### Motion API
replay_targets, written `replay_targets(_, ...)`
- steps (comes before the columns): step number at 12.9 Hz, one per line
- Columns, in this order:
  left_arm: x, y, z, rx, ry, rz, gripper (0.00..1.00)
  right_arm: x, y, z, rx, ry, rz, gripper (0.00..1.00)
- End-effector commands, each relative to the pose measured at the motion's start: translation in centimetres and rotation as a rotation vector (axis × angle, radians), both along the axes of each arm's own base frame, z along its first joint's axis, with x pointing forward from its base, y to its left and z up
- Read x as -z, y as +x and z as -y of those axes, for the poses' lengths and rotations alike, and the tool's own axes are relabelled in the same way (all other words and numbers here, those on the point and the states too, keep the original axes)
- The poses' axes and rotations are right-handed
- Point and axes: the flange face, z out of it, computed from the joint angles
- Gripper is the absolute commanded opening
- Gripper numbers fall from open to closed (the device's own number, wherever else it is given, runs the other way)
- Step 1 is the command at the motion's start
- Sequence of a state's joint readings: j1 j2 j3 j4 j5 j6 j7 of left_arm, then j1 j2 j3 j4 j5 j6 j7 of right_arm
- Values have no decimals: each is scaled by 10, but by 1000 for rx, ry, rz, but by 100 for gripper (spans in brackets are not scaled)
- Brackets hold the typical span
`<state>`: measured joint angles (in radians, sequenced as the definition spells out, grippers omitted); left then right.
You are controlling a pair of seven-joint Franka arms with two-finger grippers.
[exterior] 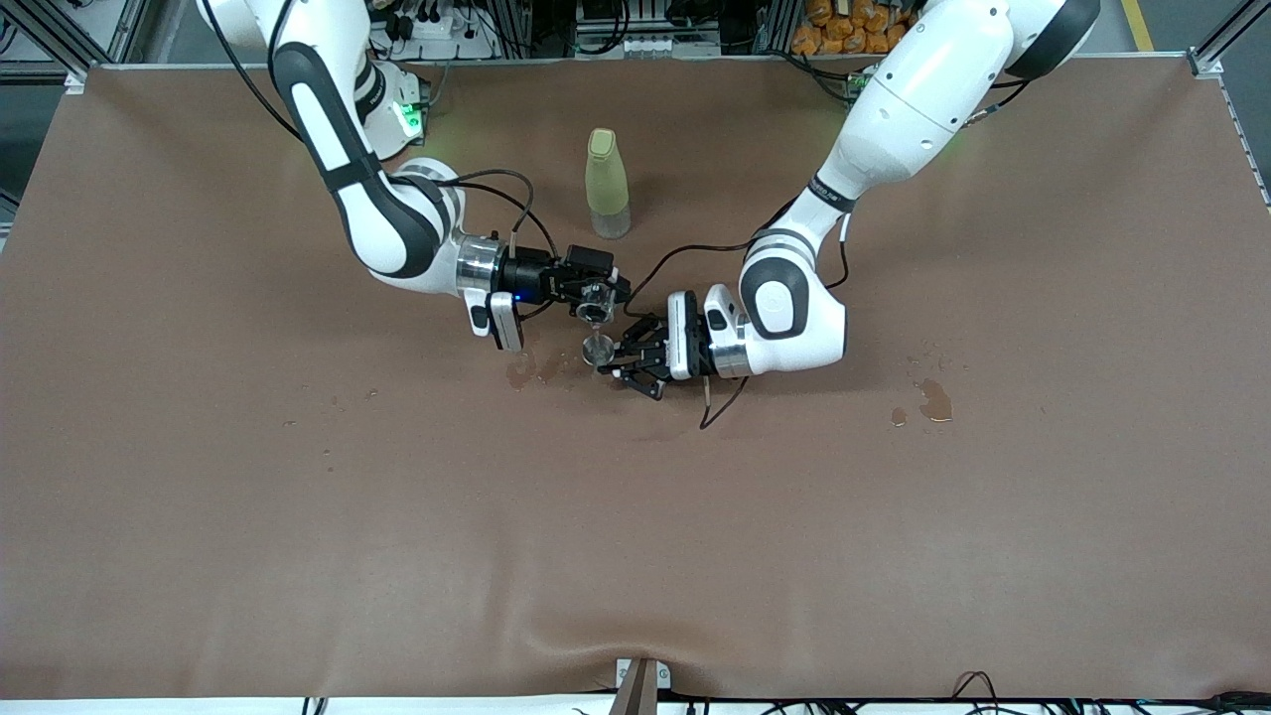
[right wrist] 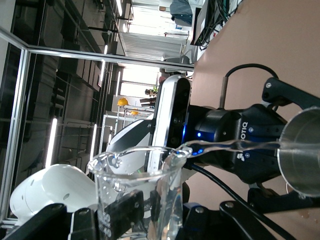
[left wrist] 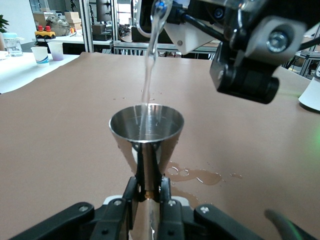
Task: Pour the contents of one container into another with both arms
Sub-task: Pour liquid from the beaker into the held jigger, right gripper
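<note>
My right gripper [exterior: 601,296] is shut on the small squat clear cup [exterior: 594,300], held tipped over the middle of the table. A thin stream of water [left wrist: 147,80] falls from the cup's lip [left wrist: 157,15] into the greyish, shiny stemmed goblet [left wrist: 146,124] just below. My left gripper [left wrist: 148,187] is shut on the goblet's thin stem and holds it upright. In the right wrist view the clear cup [right wrist: 137,190] sits between my right gripper's fingers [right wrist: 127,207], and the stream [right wrist: 235,146] arcs to the goblet [right wrist: 302,155]. In the front view the goblet [exterior: 598,348] sits at my left gripper [exterior: 610,359].
A tall pale yellow-green bottle [exterior: 607,184] stands farther from the front camera than both grippers. Wet patches mark the brown table cover beside the goblet [exterior: 524,369] and toward the left arm's end [exterior: 933,400]. A puddle [left wrist: 197,175] lies beneath the goblet.
</note>
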<state>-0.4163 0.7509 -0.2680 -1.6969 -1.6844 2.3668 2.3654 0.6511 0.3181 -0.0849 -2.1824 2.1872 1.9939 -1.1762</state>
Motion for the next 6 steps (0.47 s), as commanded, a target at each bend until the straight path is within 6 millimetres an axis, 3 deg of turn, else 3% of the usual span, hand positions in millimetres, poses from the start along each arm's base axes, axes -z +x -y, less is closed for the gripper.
replay_targets(1, -3, -1, 1, -7, -1, 12, 0, -4, 4, -1, 13, 33, -64, 0)
replay_targets(6, -2, -1, 1, -7, 0, 11, 0, -3, 4, -1, 14, 44, -130, 0)
